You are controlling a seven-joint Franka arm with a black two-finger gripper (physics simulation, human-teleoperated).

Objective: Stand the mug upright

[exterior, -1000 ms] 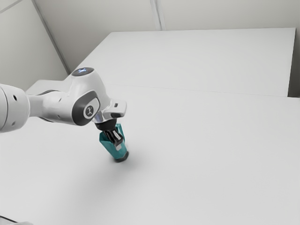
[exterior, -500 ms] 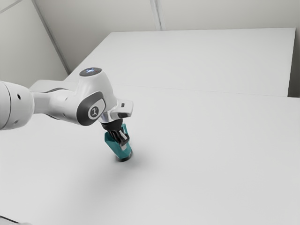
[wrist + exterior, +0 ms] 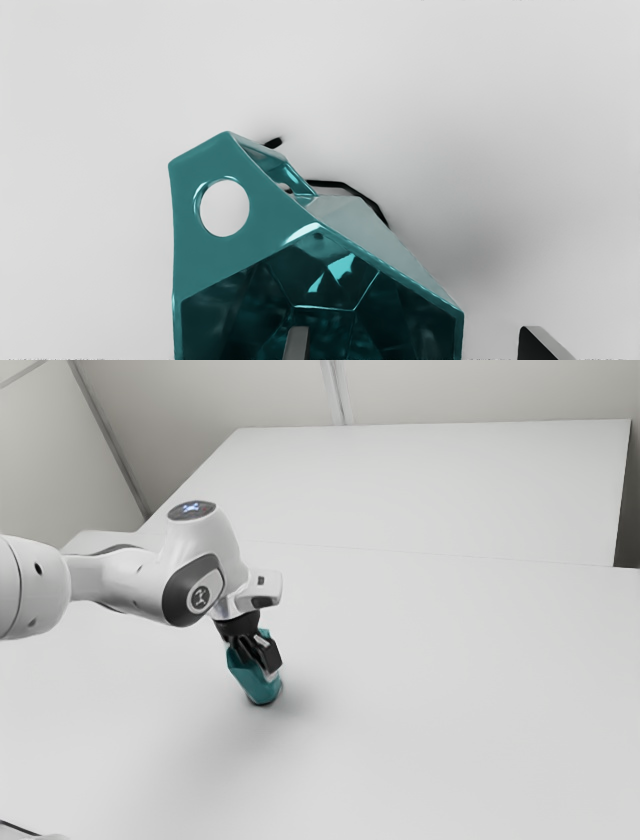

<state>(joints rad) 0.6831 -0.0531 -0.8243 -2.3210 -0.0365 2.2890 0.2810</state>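
Since half a second ago, the mug (image 3: 252, 678) has come a little straighter, and the fingers beside it appear more spread; the arm (image 3: 170, 585) has moved only very little. Now the mug is on the worktop (image 3: 430, 700), between seven and eight o'clock from the middle of the exterior view, just under the hand (image 3: 414, 337).

Its material looks stiff and glossy, maybe glass or glazed ceramic, so one should expect it rather light, slippery on the flat faces, and easy to chip. A good hold would be a gentle pinch of the side wall, one finger within the mouth and one outside, keeping away from the handle (image 3: 270, 215) with its round hole.

The hand is open: one finger is over the mouth, the other stands outside, apart from the wall, so nothing is grasped.

In the exterior view the long axis runs from the foot near six o'clock to the mouth near eleven o'clock, with the mouth upward. Whether the foot rests fully flat, one cannot tell.
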